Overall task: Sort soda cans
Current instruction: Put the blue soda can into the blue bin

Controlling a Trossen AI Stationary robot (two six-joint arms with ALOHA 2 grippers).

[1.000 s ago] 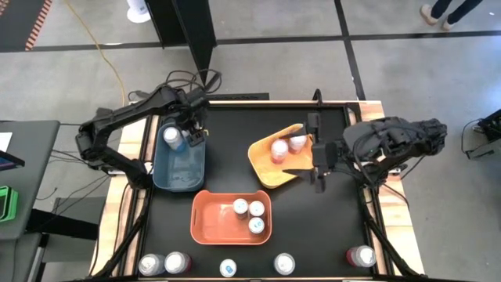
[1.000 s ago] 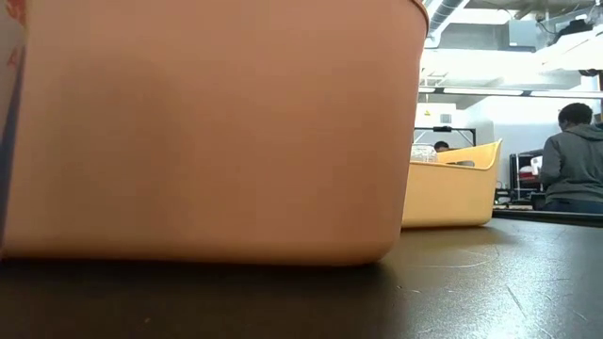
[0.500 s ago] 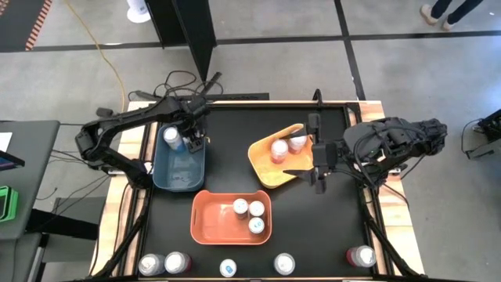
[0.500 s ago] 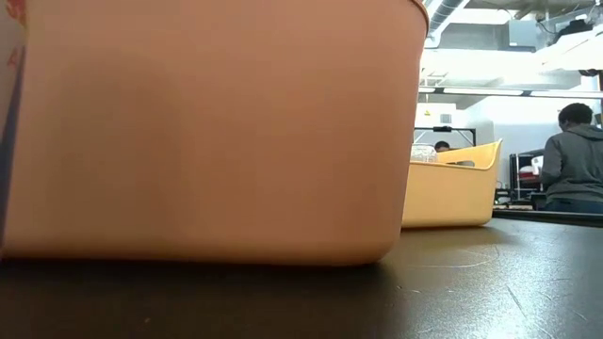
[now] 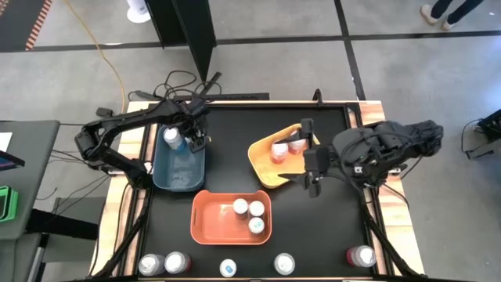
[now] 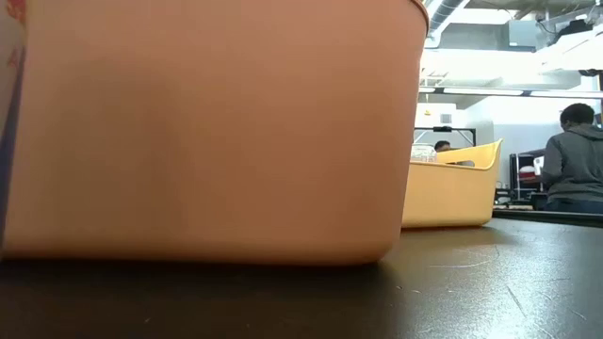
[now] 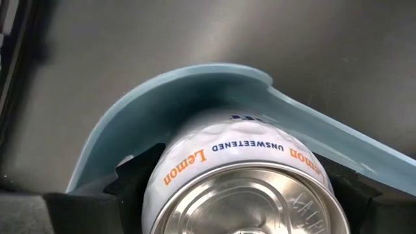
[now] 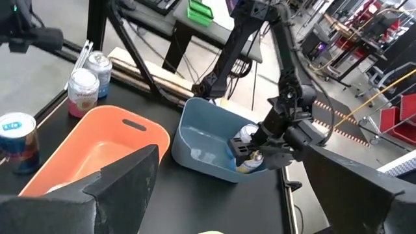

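Left gripper (image 5: 197,142) inside the blue plastic bin (image 5: 182,168), holding a white lemon soda can (image 7: 240,179) between its fingers, right gripper (image 5: 311,168) wide open beside the yellow plastic bin (image 5: 270,167), three cans in the orange plastic bin (image 5: 211,219), more cans along the black table's (image 5: 235,117) front edge

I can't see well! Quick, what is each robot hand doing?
Left gripper: closed on a white lemon can in the blue bin.
Right gripper: open, holding nothing.

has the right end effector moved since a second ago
Yes. In the high view the right end effector has shifted left, now farther over the yellow bin, fingers open and empty.
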